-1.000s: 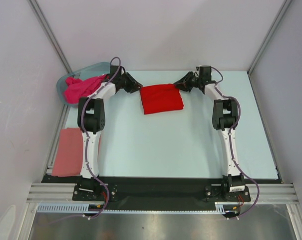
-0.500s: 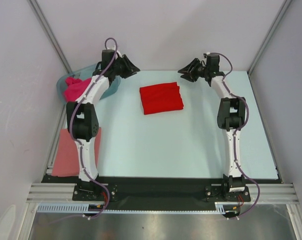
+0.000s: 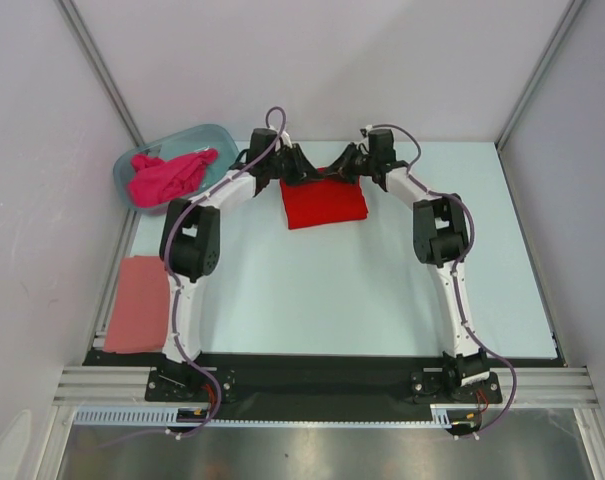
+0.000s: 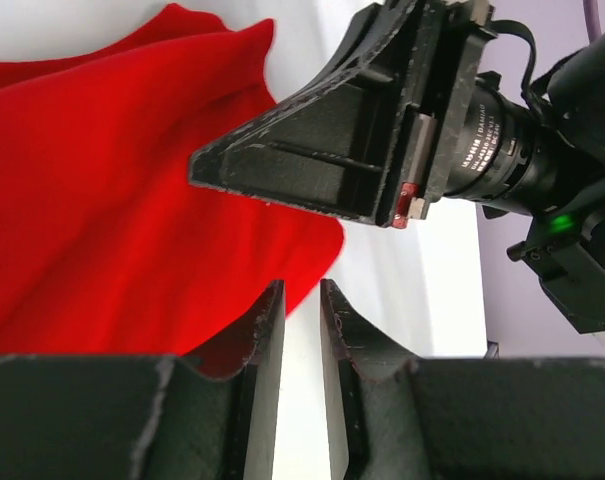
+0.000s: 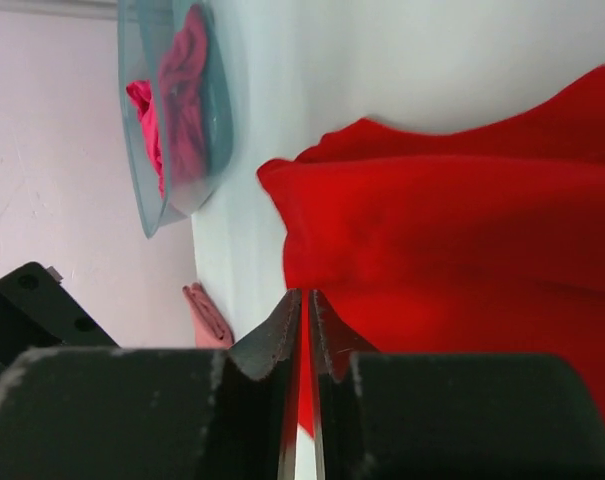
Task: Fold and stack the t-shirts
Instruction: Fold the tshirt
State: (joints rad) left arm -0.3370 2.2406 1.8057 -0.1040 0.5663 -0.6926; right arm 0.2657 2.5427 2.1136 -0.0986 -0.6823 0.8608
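Both arms reach the red t-shirt (image 3: pixel 324 205) at the tabletop's far-edge middle, and the cloth runs nearward from them. Left gripper (image 3: pixel 301 175) is a narrow slit with nothing in it. Right gripper (image 3: pixel 333 173) is almost closed; can't tell if it pinches cloth.

red t-shirt (image 3: pixel 324 205) far corners hidden overhead; cropped in both wrist views

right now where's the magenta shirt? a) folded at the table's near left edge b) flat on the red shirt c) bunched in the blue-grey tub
c: the magenta shirt lies bunched inside the tub at the far left; the salmon-pink shirt is the one at the near left edge.
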